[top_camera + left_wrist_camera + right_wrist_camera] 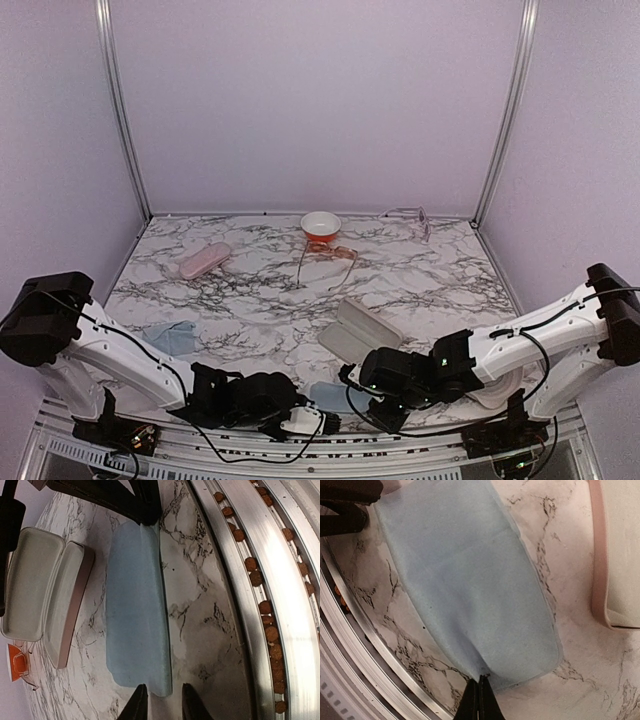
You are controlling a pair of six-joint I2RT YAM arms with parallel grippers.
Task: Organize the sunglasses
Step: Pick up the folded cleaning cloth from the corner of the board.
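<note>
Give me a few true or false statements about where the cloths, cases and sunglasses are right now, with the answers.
1. The right gripper is shut on the near blue cloth. True.
2. The case beside that cloth is closed. False: it lies open and empty.
3. The orange-tinted sunglasses lie in that case. False: they lie on the table, near the bowl.
4. A second blue cloth lies beside the left arm. True.
</note>
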